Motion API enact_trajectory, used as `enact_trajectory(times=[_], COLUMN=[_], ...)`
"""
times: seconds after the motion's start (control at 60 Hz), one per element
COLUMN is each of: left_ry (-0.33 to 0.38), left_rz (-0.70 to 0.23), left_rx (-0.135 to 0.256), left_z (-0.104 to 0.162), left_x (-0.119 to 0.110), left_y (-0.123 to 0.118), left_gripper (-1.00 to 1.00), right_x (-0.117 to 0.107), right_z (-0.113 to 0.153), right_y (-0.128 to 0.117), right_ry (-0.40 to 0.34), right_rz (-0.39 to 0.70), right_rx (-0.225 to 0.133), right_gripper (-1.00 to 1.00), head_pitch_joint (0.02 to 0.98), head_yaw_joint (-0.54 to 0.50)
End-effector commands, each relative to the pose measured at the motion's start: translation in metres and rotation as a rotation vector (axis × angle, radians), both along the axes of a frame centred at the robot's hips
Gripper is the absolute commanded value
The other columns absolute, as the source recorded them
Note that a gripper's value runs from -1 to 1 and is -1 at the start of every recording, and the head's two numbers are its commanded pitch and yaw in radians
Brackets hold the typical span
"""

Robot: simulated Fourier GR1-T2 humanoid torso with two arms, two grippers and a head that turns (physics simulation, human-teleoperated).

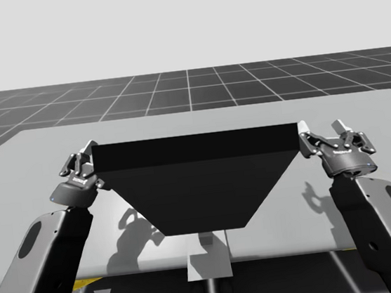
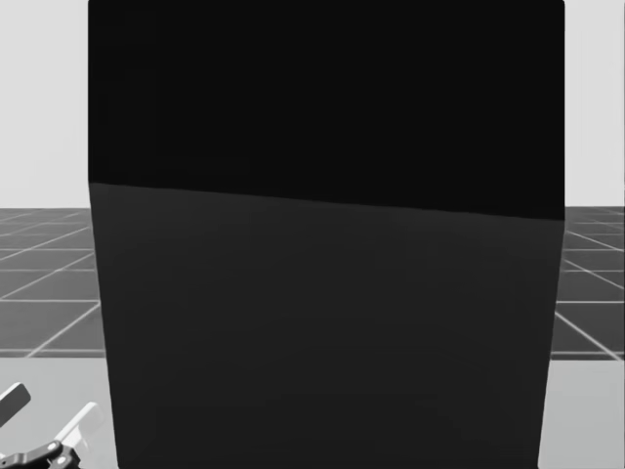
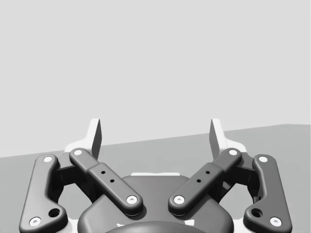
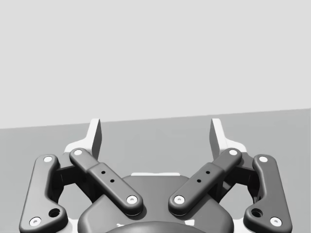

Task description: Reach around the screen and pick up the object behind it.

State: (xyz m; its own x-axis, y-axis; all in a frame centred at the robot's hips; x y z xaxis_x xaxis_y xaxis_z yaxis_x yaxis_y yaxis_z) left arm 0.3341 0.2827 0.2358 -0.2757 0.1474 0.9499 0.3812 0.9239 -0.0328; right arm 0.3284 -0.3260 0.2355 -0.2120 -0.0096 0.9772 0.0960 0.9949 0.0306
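Since the object is hidden behind the screen, the task is judged to stand at its opening reach. The grey table (image 1: 33,147) is noted, with the dark screen (image 1: 199,178) set upright at its centre. The left gripper (image 1: 81,162) is held at the screen's 9 o'clock edge and the right gripper (image 1: 323,135) at its 3 o'clock edge. Both are recorded with fingers spread wide and nothing between them. The object is presumed at 12 o'clock beyond the screen; whether a container holds it cannot be told. A reach round one edge is called for next.

Flat, even light; soft arm shadows.
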Motion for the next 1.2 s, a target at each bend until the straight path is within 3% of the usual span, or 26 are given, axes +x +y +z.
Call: enact_trajectory(times=[0.017, 0.05, 0.117, 0.15, 0.217, 0.317, 0.417, 0.45, 0.583, 0.633, 0.683, 0.767, 0.8, 0.967, 1.0, 1.1, 1.133, 1.2], left_ry=[0.000, 0.000, 0.000, 0.002, 0.017, 0.041, 0.040, 0.036, 0.040, 0.049, 0.050, 0.062, 0.063, 0.078, 0.079, 0.085, 0.086, 0.084], left_rz=[0.003, 0.003, 0.004, -0.001, -0.028, -0.110, -0.165, -0.171, -0.266, -0.324, -0.361, -0.429, -0.467, -0.566, -0.588, -0.607, -0.619, -0.637], left_rx=[0.003, 0.003, 0.006, 0.010, 0.028, 0.033, 0.082, 0.097, 0.165, 0.182, 0.193, 0.204, 0.215, 0.299, 0.322, 0.355, 0.356, 0.364], left_z=[0.000, 0.000, 0.001, 0.001, 0.002, 0.007, 0.010, 0.011, 0.011, 0.009, 0.008, 0.006, 0.005, 0.002, 0.001, -0.001, -0.001, -0.003], left_x=[0.000, 0.000, 0.000, 0.000, -0.002, -0.011, -0.019, -0.020, -0.025, -0.025, -0.025, -0.025, -0.025, -0.025, -0.026, -0.025, -0.025, -0.024], left_y=[0.000, 0.000, 0.001, 0.002, 0.004, 0.010, 0.015, 0.016, 0.021, 0.023, 0.024, 0.026, 0.026, 0.024, 0.022, 0.019, 0.018, 0.016], left_gripper=[-1.00, -1.00, -1.00, -1.00, -1.00, -1.00, -1.00, -1.00, -1.00, -1.00, -1.00, -1.00, -1.00, -1.00, -1.00, -1.00, -1.00, -1.00], right_x=[-0.003, -0.004, -0.004, -0.004, -0.004, -0.006, -0.013, -0.014, -0.020, -0.021, -0.022, -0.027, -0.030, -0.040, -0.042, -0.045, -0.044, -0.043], right_z=[0.000, 0.001, 0.003, 0.001, 0.000, -0.003, -0.001, 0.000, 0.002, 0.000, -0.001, -0.004, -0.006, -0.012, -0.016, -0.027, -0.032, -0.040], right_y=[0.003, 0.003, 0.004, 0.006, 0.008, 0.015, 0.018, 0.018, 0.004, -0.003, -0.008, -0.012, -0.014, -0.017, -0.018, -0.020, -0.021, -0.023], right_ry=[-0.018, -0.036, -0.053, -0.055, -0.059, -0.083, -0.093, -0.087, -0.075, -0.108, -0.115, -0.098, -0.089, -0.069, -0.045, -0.004, -0.004, 0.017], right_rz=[-0.008, -0.001, 0.047, 0.064, 0.098, 0.131, 0.163, 0.169, 0.273, 0.291, 0.298, 0.351, 0.390, 0.459, 0.470, 0.472, 0.467, 0.472], right_rx=[-0.016, -0.026, -0.009, -0.030, -0.037, -0.082, -0.177, -0.180, -0.155, -0.143, -0.157, -0.108, -0.072, -0.070, -0.047, -0.043, -0.062, -0.056], right_gripper=[-1.00, -1.00, -1.00, -1.00, -1.00, -1.00, -1.00, -1.00, -1.00, -1.00, -1.00, -1.00, -1.00, -1.00, -1.00, -1.00, -1.00, -1.00], head_pitch_joint=[0.204, 0.204, 0.204, 0.204, 0.204, 0.204, 0.210, 0.210, 0.213, 0.212, 0.212, 0.211, 0.212, 0.215, 0.216, 0.220, 0.222, 0.223], head_yaw_joint=[0.01, 0.01, 0.01, 0.01, 0.01, 0.02, 0.01, 0.01, 0.01, 0.00, 0.00, 0.00, 0.00, 0.00, 0.00, -0.01, -0.01, -0.01])
